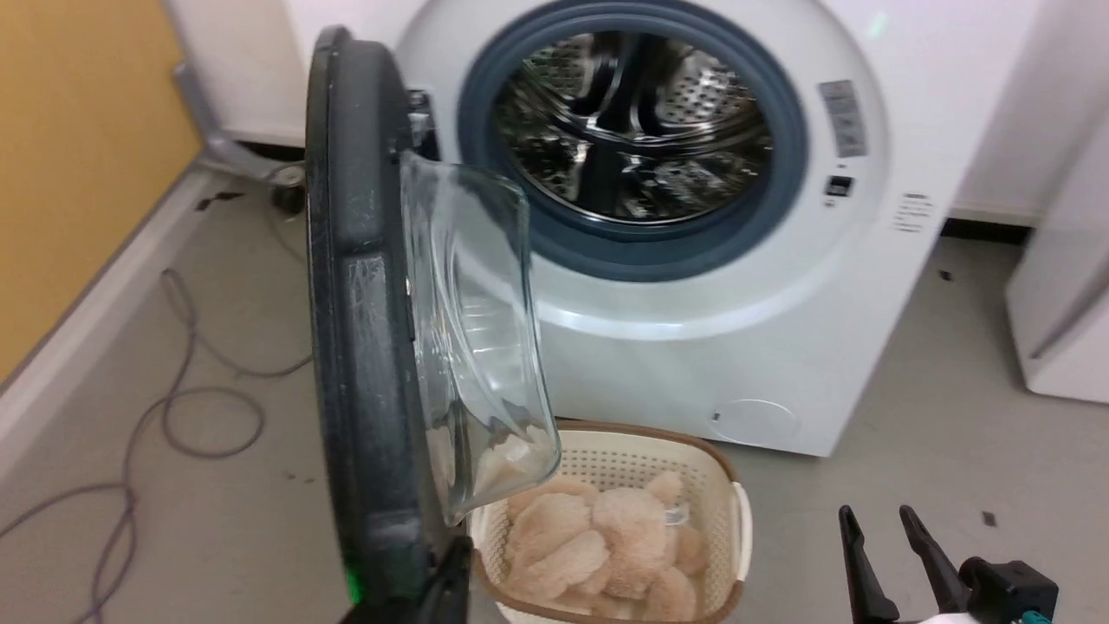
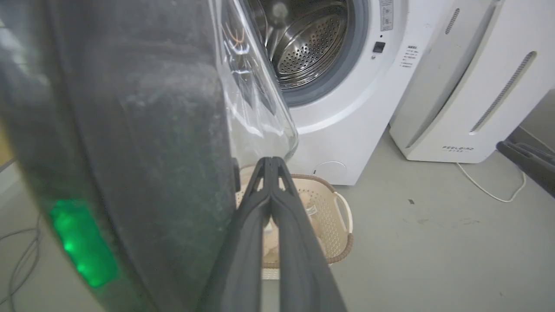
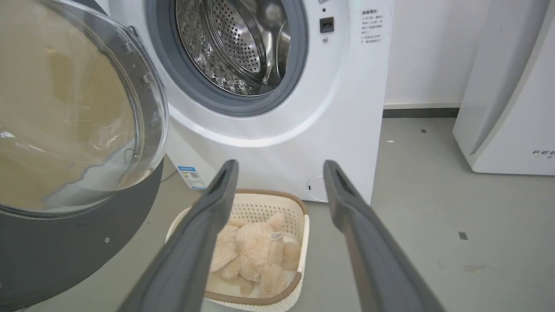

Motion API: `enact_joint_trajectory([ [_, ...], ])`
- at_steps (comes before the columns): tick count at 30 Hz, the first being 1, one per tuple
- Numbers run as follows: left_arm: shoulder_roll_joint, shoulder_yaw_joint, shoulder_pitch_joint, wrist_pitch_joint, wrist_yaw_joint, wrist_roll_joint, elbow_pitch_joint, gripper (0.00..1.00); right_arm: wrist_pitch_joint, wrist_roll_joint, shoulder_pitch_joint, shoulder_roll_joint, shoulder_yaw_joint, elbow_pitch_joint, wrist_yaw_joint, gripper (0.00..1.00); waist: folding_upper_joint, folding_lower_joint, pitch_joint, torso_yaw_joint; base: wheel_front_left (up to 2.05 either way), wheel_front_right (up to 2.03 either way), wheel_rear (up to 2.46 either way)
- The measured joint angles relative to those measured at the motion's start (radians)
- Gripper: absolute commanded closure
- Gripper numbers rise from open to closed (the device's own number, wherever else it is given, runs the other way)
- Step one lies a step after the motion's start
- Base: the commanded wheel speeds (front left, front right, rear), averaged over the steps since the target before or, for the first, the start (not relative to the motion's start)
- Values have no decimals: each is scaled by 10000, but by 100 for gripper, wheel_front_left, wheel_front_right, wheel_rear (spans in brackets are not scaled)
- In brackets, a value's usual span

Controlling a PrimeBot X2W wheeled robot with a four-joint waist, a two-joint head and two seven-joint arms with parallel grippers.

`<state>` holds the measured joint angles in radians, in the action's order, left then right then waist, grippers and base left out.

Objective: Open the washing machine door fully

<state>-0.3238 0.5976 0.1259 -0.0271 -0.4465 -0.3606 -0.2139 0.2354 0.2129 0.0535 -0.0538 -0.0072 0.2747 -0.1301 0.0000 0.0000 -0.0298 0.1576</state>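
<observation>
The left gripper (image 2: 269, 161) has its jaws pressed together, pinching nothing. Its fingers (image 2: 247, 234) lie along the inner face of the washing machine door (image 1: 359, 286), tips just under the glass bowl window (image 1: 472, 321); whether they touch the rim I cannot tell. The door stands about square to the washing machine (image 1: 693, 347), at 9 o'clock of the drum opening, so I judge it not fully open. Pushing sideways without a grip, the fingers could slide off the glossy rim or ride up and knock the glass. The laundry basket (image 1: 641, 431) with its plush toy (image 1: 589, 537) sits at 6 o'clock of the washer, close under the fingers, and a slip may clip it. The right gripper (image 1: 875, 520), jaws spread wide, hangs empty at 4 o'clock.
</observation>
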Motion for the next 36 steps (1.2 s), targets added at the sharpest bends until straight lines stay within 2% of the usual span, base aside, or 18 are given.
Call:
enact_joint_trajectory([
  [7, -376, -1012, 207, -343, -454, -128, 173, 100, -13, -2, -32, 2, 75, -17, 0, 0, 0, 0, 154, 770, 0, 0, 0],
  [15, -702, -3124, 96, -1526, -497, -1315, 1985, 100, -94, -2, -188, 8, 140, -8, 0, 0, 0, 0, 367, 549, 0, 0, 0],
  [20, -1026, -4272, -194, -1952, -261, -1883, 3045, 100, -107, 40, -187, 6, 100, 52, 0, 0, 0, 0, 440, 160, 0, 0, 0],
  [25, -1329, -5233, -550, -2174, 280, -2428, 4305, 100, -92, 90, -196, 6, 63, 109, 0, 0, 0, 0, 555, -203, 0, 0, 0],
  [30, -1333, -5800, -890, -2334, 731, -2468, 5377, 100, -42, 127, -285, 8, 105, 219, 0, 0, 0, 0, 634, -512, 0, 0, 0],
  [36, -681, -6059, -850, -2334, 991, -1904, 5524, 100, 10, 180, -316, 6, 73, 387, 0, 0, 0, 0, 558, -738, 0, 0, 0],
])
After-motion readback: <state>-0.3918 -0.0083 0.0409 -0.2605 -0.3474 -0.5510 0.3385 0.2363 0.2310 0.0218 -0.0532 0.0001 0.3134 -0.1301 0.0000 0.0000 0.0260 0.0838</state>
